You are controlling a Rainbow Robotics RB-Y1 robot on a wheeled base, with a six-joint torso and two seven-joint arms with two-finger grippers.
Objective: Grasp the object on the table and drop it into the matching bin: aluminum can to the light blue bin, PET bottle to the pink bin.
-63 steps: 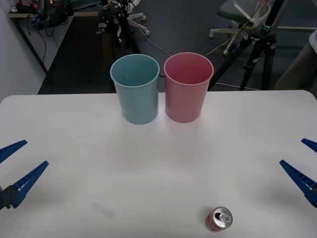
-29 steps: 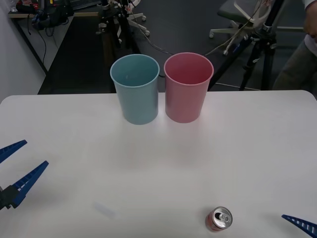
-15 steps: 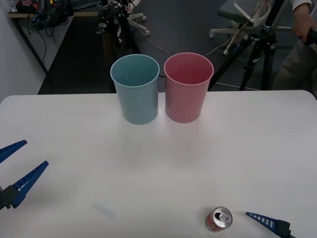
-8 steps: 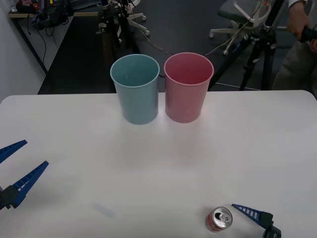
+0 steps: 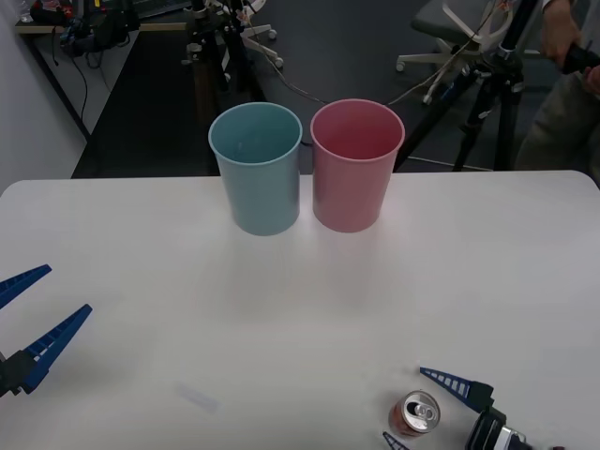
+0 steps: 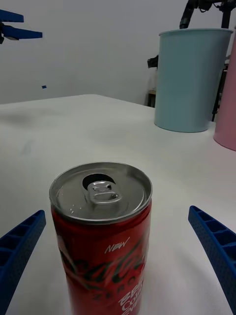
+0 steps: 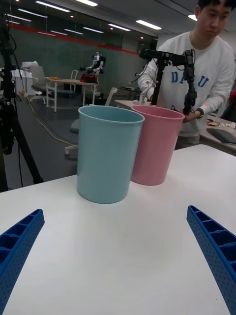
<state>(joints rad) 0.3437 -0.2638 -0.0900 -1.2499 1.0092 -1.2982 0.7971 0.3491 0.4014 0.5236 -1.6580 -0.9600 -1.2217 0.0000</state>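
The aluminum can [image 5: 413, 414], small and red with a silver pull-tab top, stands upright near the front edge of the white table [image 5: 281, 309], right of centre. My right gripper [image 5: 405, 404] is open with one blue finger on each side of the can, not touching it. The right wrist view shows the can [image 6: 101, 236] close up between the open fingers of the right gripper [image 6: 116, 211]. The light blue bin [image 5: 258, 183] and the pink bin [image 5: 354, 178] stand side by side at the table's far edge. My left gripper [image 5: 66, 289] rests open at the far left.
A black tripod [image 5: 492, 84] and an office chair [image 5: 450, 28] stand on the floor behind the table. A faint mark [image 5: 197, 398] lies on the tabletop at the front left. The bins' tops are uncovered.
My right gripper has come in from the table's right side and now straddles the can. The can, the bins and the left gripper have not moved.
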